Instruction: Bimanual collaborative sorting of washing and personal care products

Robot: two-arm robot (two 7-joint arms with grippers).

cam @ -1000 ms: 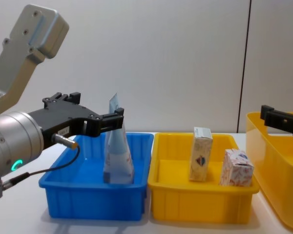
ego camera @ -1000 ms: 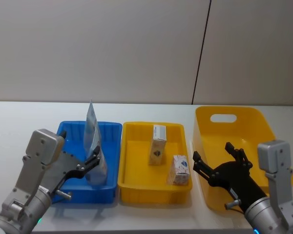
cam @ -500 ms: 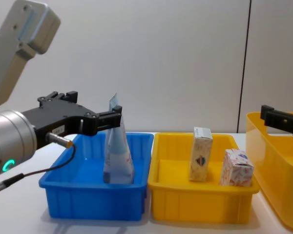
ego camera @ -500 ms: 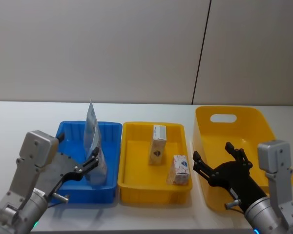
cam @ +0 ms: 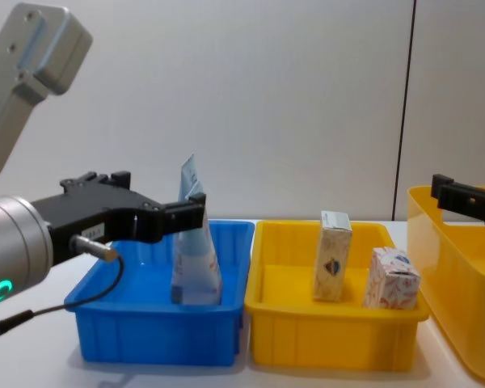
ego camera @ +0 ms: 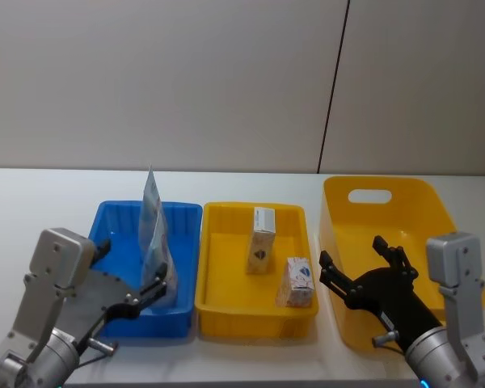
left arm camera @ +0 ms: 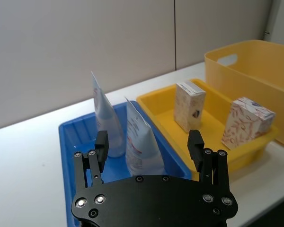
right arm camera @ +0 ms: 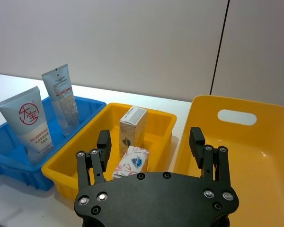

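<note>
Two pale blue tubes (right arm camera: 61, 97) upright, crimped ends up, in blue tray (right arm camera: 9, 163).

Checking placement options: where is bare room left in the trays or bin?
The big yellow bin, under the right hand, is bare. The yellow tray has free floor left of its cartons. The blue tray is free on its left; tubes and the left hand crowd its right.

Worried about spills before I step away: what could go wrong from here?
1. The near tube stands upright in the blue tray, right by the open left gripper; a nudge might topple it into the far tube.
2. The smaller carton sits in the yellow tray, near the open right gripper, and may fall over if bumped.
</note>
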